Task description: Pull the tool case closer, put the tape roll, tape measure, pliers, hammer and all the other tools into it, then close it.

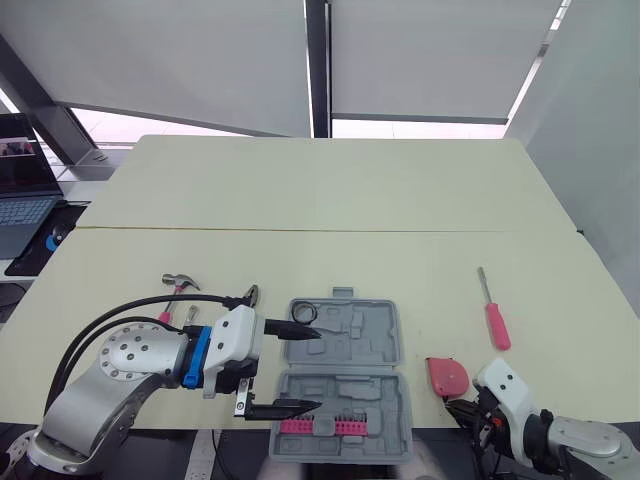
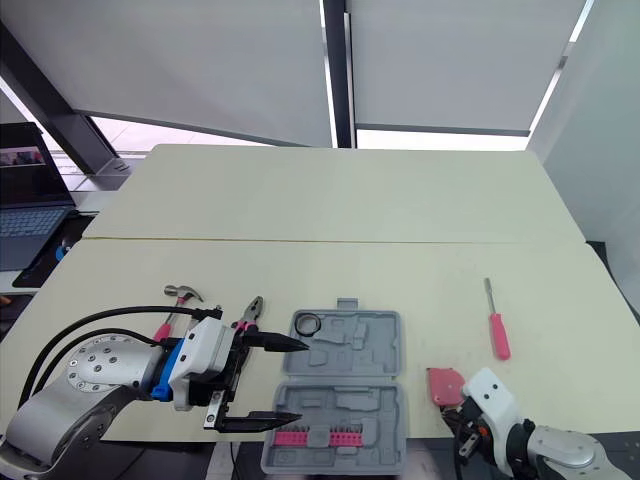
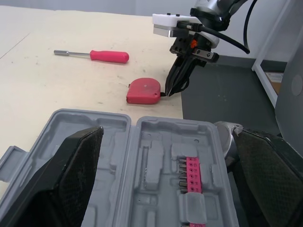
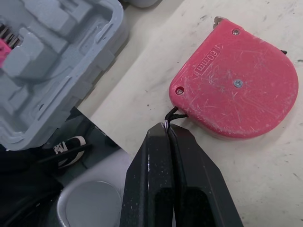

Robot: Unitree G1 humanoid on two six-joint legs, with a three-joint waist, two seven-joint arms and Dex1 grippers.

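The open tool case [image 1: 340, 375] sits at the table's [image 1: 300, 200] near edge, with the tape roll [image 1: 305, 313] apparently already inside. The right hand [image 4: 166, 127] is clenched on the cord of the tape measure [image 4: 239, 90]. The left hand [image 1: 318, 369] hovers spread. Hammer [image 1: 178, 285], pliers [image 1: 250, 295] and screwdriver [image 1: 496, 322] are still outside.

Pliers [image 1: 251, 294] mostly behind left pincer [image 1: 318, 369], laptop [image 1: 22, 215] cut by edge

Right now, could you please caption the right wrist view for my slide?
Right gripper, jaws shut on the cord of the tape measure, beside the open tool case.
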